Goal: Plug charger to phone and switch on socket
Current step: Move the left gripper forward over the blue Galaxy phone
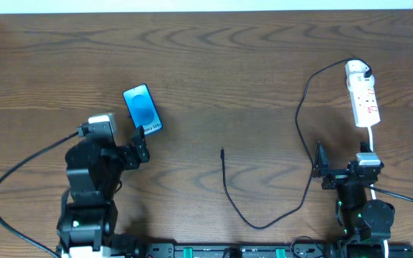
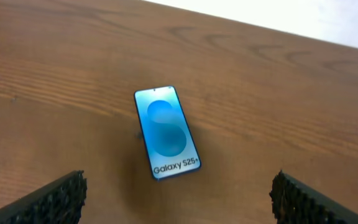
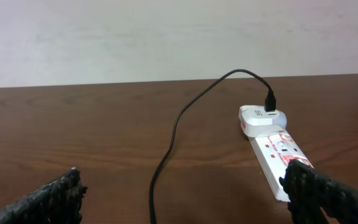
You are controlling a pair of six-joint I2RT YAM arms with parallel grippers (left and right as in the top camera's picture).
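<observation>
Open table rings the phone; the charger loops beside the socket.

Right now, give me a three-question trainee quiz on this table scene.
1. Fill in: the left pincer and the right pincer both stand ____.
2. True or false: the thin black charger cable has its free tip plugged into the slim blue-screened smartphone.
3. The narrow white power strip lies nearest: A) the left pincer, B) the right pincer, C) the smartphone.
Key: 1 open; 2 false; 3 B.
</observation>
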